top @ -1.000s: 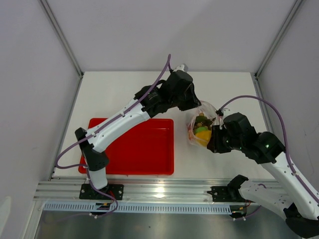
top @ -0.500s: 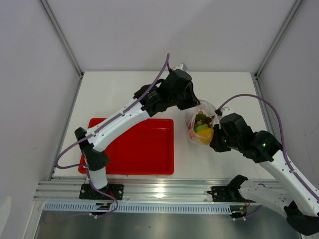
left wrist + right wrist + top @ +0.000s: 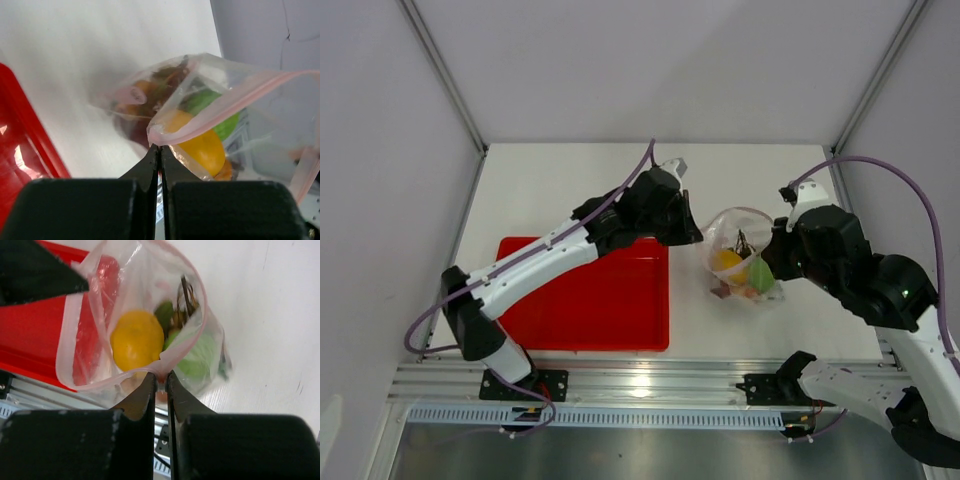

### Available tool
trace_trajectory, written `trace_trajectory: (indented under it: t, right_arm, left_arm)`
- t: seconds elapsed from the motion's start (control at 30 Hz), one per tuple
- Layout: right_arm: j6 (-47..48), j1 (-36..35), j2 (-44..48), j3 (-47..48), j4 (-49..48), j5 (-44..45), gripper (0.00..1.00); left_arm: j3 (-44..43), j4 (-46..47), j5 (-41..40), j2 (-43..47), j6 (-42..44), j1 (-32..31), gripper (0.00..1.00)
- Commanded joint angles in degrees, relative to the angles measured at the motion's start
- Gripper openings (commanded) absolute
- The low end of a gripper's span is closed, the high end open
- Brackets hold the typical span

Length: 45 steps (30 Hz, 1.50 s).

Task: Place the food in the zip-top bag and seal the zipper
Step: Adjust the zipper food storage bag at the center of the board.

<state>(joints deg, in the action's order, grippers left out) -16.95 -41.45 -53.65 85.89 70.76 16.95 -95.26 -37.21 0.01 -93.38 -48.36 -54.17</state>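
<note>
Left gripper (image 3: 160, 148) and right gripper (image 3: 161, 376) are angled inward, each clamped on the bag (image 3: 724, 229) rim, centre right; food (image 3: 741, 273) is held inside; tray (image 3: 590, 300) is seen lower left.

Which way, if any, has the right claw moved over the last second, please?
Yes: the right claw moved rightward, farther from the red tray.

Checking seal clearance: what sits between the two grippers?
The clear plastic zip-top bag, mouth open, spans from left gripper to right gripper; yellow-orange ball and green ball inside. Top external view.
</note>
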Motion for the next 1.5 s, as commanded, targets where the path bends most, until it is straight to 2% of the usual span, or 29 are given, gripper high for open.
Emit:
trace_trajectory:
  t: [0.0,0.17,0.33,0.47,0.5,0.7,0.73,0.8,0.83,0.9,0.93,1.0,1.1,1.17,1.27,1.37,1.47]
  right_arm:
    - [2.0,-0.2,0.0,0.7,-1.5,1.4,0.00]
    - [0.3,-0.2,0.6,-5.5,-2.7,3.6,0.00]
    - [0.5,-0.2,2.6,-2.5,-0.1,5.5,0.00]
    - [3.8,-0.2,4.4,-1.9,-0.2,0.5,0.00]
    - [4.5,-0.1,5.3,-2.0,-0.7,-3.0,0.00]
    - [9.8,-0.2,7.7,-1.6,-1.9,-18.4,0.00]
    - [10.1,-0.2,7.5,-1.3,-1.4,-19.8,0.00]
    - [10.7,-0.2,7.2,-0.5,-1.3,-22.6,0.00]
    - [10.9,-0.2,6.8,-0.3,-1.2,-25.1,0.00]
    - [11.3,-0.2,6.4,0.2,-0.9,-27.1,0.00]
    - [11.4,-0.1,6.1,0.3,-0.6,-28.2,0.00]
    - [11.6,-0.3,5.7,0.4,-0.1,-30.7,0.00]
    - [11.3,-0.3,5.5,0.5,-0.5,-34.3,0.00]
    - [10.8,-0.3,5.4,0.4,-0.8,-35.3,0.00]
    - [8.3,-0.3,4.7,1.0,-0.9,-33.5,0.00]
    - [3.7,-0.2,3.9,1.6,-1.9,-32.9,0.00]
    - [-2.8,-0.3,4.0,2.4,-3.6,-30.3,0.00]
  left_arm:
    - [7.1,6.5,1.9,8.6,4.3,0.4,0.01]
    - [11.1,5.7,1.7,10.8,8.1,0.9,0.01]
    - [12.0,4.6,4.0,14.4,13.3,0.7,0.00]
    - [11.6,3.5,7.9,16.6,19.0,0.7,0.01]
    - [11.8,3.6,9.4,17.5,20.1,0.7,0.02]
    - [14.3,7.9,9.2,21.8,27.2,0.7,0.34]
    - [15.1,9.3,9.3,23.5,29.2,0.7,0.45]
    - [16.1,14.2,9.3,25.0,30.9,0.7,0.57]
    - [16.2,15.6,10.5,26.2,32.8,0.7,0.68]
    - [16.3,20.5,13.6,27.1,35.3,0.7,0.79]
    - [16.2,21.9,15.8,27.4,38.3,0.6,0.88]
    - [15.9,25.0,21.0,28.2,41.7,-0.1,0.98]
    - [17.5,29.0,28.5,28.6,51.2,-1.5,1.00]
    - [18.6,31.7,35.5,28.7,54.4,-1.8,0.99]
    - [24.1,37.1,41.5,28.8,58.8,-2.3,0.99]
    - [26.2,41.9,39.1,28.5,58.5,-3.7,0.99]
    - [25.0,41.1,29.9,27.6,56.3,-5.9,0.99]
